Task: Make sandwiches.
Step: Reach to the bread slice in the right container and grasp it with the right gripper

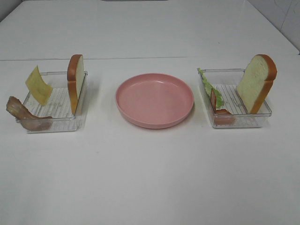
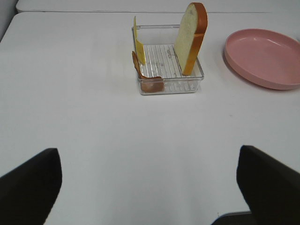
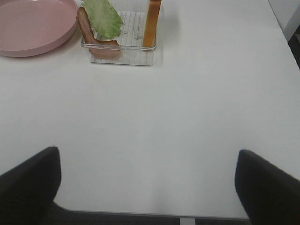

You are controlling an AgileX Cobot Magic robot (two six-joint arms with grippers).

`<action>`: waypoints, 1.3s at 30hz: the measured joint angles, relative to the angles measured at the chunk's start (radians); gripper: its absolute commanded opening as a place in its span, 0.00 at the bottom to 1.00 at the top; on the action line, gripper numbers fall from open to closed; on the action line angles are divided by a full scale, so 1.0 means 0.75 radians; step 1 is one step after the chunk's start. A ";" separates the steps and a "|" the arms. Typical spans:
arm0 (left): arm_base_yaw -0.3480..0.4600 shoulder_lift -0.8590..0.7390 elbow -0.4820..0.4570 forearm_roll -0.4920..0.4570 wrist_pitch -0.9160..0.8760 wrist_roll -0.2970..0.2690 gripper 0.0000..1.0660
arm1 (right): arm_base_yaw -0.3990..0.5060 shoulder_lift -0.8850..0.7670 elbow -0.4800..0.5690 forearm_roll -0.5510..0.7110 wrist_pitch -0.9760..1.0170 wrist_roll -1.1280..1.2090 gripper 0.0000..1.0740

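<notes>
Bread slice (image 1: 75, 80) stands on edge — long axis vertical.

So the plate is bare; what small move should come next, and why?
Probably reach the left gripper toward the bread slice standing in the left tray. The pink plate holds nothing, that gripper is open and well short of the tray, and bread likely goes down first.
</notes>
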 measured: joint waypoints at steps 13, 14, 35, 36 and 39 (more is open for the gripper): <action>0.000 0.000 0.000 0.000 0.000 0.000 0.87 | 0.000 0.000 0.000 0.000 0.000 0.000 0.92; 0.000 0.000 0.000 0.000 0.000 0.000 0.87 | 0.000 0.000 0.000 0.000 0.000 0.000 0.92; 0.000 0.000 0.000 0.000 0.000 0.000 0.87 | 0.000 0.573 -0.144 0.000 -0.276 0.059 0.92; 0.000 0.000 0.000 0.000 0.000 0.000 0.87 | 0.000 0.679 -0.191 0.015 -0.297 0.061 0.92; 0.000 0.000 0.000 0.000 0.000 0.000 0.87 | 0.000 0.847 -0.275 0.017 -0.316 0.061 0.92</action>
